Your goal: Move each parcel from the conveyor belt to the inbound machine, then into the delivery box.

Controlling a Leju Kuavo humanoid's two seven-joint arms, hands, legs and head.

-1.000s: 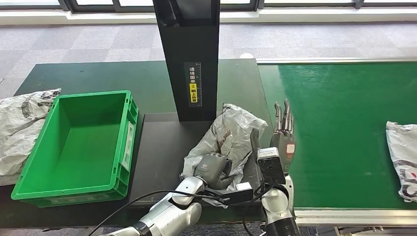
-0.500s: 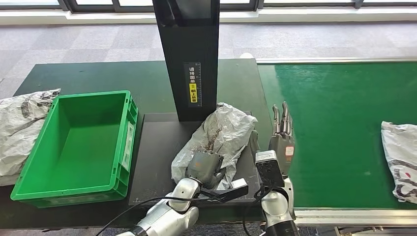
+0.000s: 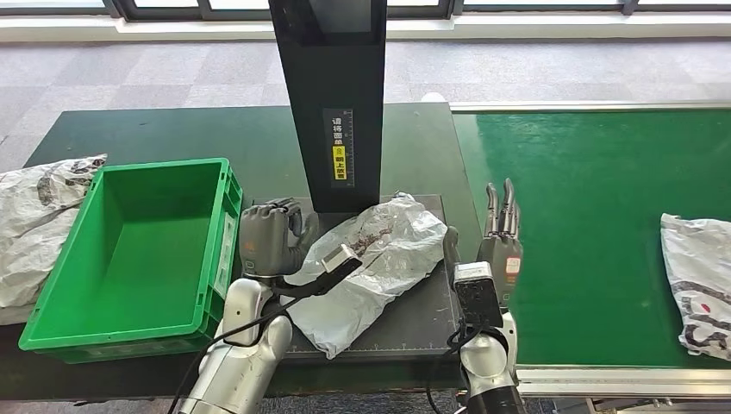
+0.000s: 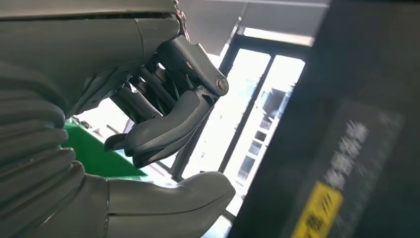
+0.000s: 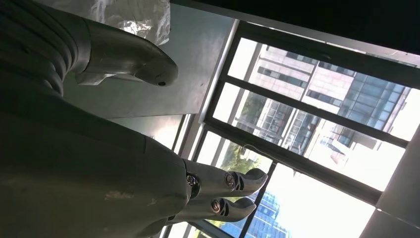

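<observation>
step: parcel (image 3: 371, 259) on inbound machine (image 3: 336, 103) plate, scan stage; box next.
box (image 3: 129, 259): green rigid plastic crate, table's left end, nothing in it.
my L hand (image 3: 269, 235): fingers curled, holding nothing, at parcel's left edge.
parcel: crinkly grey poly bag, limp.
my R hand (image 3: 500, 233): flat, fingers together, plate's right edge.
next: firm pinch, bag sags.

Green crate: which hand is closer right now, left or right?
Left. The left hand is raised just beside the green crate, by its near wall; the right hand is beyond the parcel, at the conveyor belt edge.
</observation>
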